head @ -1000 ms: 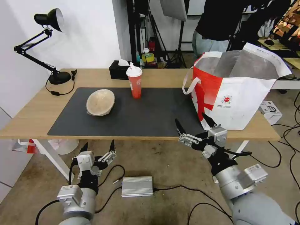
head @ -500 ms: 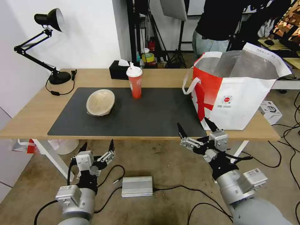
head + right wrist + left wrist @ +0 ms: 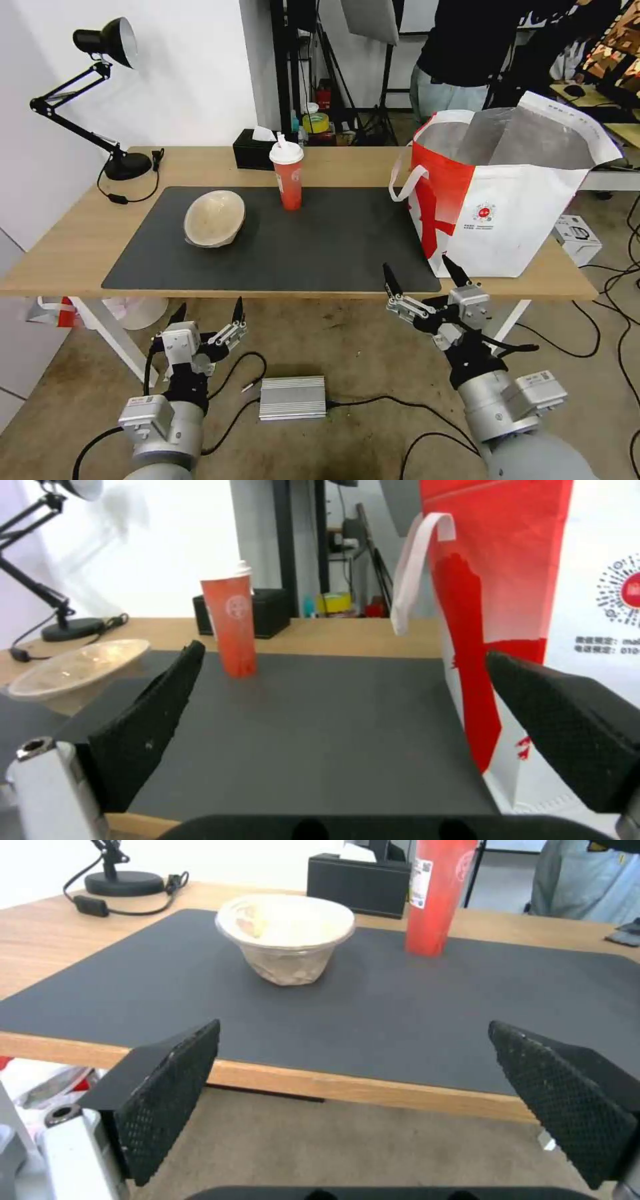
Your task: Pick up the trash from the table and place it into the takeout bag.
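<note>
On the dark mat (image 3: 320,247) of the table (image 3: 80,233), a beige pulp bowl (image 3: 215,218) (image 3: 287,937) (image 3: 73,667) stands upright at the left. A red paper cup (image 3: 287,175) (image 3: 437,895) (image 3: 230,625) with white lid and straw stands upright behind the mat's middle. The takeout bag (image 3: 507,187) (image 3: 533,605) stands open at the table's right end, foil lining showing. My left gripper (image 3: 209,310) (image 3: 353,1027) hangs open below the table's front edge, facing the bowl. Beside the bag's near corner, my right gripper (image 3: 419,267) (image 3: 343,655) is open at the front edge and holds nothing.
A black desk lamp (image 3: 127,165) stands at the table's far left and a black tissue box (image 3: 253,150) behind the cup. A small white box (image 3: 577,237) sits right of the bag. A silver power brick (image 3: 292,398) and cables lie on the floor.
My right gripper has sunk slightly and drawn back toward me, still open. The left gripper, bowl, cup and bag have not moved.
</note>
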Available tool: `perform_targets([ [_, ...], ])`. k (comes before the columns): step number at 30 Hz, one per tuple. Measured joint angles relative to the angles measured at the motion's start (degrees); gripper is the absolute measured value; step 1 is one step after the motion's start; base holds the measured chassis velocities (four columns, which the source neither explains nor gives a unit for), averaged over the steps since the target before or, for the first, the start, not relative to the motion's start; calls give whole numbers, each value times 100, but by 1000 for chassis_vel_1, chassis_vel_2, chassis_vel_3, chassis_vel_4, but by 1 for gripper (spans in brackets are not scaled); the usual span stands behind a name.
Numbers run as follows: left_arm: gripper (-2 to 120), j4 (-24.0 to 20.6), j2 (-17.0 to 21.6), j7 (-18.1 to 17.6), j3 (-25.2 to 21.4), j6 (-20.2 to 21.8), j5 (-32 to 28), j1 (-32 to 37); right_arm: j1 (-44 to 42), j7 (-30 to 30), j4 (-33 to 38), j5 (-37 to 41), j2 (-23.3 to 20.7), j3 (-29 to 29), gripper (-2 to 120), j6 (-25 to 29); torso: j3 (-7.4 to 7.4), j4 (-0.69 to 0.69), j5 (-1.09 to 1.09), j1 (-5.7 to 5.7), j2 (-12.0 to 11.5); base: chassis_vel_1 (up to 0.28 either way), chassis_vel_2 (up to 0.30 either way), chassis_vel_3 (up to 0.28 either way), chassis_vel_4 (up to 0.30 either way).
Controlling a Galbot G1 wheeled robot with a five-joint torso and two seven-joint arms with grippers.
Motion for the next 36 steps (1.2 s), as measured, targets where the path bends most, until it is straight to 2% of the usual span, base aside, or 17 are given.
perform_targets([
  [18, 99, -17, 0, -2, -7, -2, 4, 18, -327, 357, -125, -492, 353, -361, 100, 103, 0, 0, 0, 0, -1, 0, 0, 0, 0],
  [36, 99, -29, 0, -2, -25, 0, -15, 8, -621, 525, -112, -740, 494, -573, 100, 55, 0, 0, 0, 0, -1, 0, 0, 0, 0],
])
